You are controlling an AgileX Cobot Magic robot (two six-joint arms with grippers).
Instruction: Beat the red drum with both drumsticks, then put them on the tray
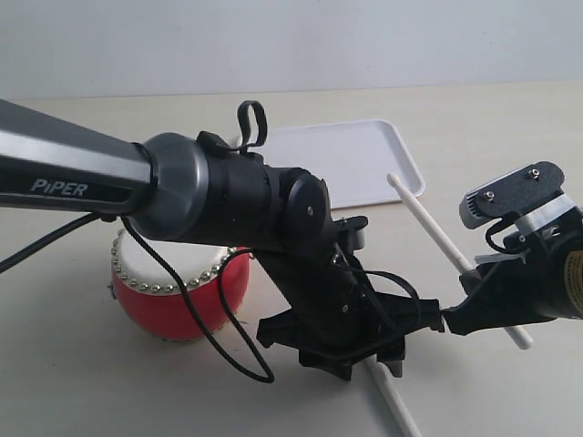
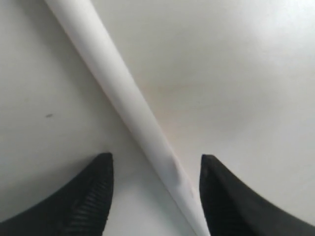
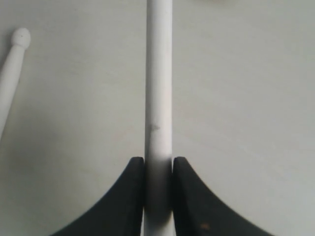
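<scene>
The red drum (image 1: pixel 178 296) with its cream top stands at the left, partly behind my left arm. Beyond it lies the white tray (image 1: pixel 342 159), with nothing on it. My right gripper (image 1: pixel 480 284) (image 3: pixel 158 164) is shut on one drumstick (image 1: pixel 428 223) (image 3: pixel 158 73), near its butt end, and the tip points toward the tray. The other drumstick (image 1: pixel 393 401) (image 2: pixel 123 93) lies on the table. My left gripper (image 1: pixel 369 357) (image 2: pixel 156 167) is lowered over it and open. The stick runs between the jaws, close to one finger (image 2: pixel 221 196). Its bead tip (image 3: pixel 20 38) shows in the right wrist view.
My left arm (image 1: pixel 228 196) and its cable (image 1: pixel 196 319) cross in front of the drum. The two grippers nearly touch at the table's right front. A pale wall runs behind the table.
</scene>
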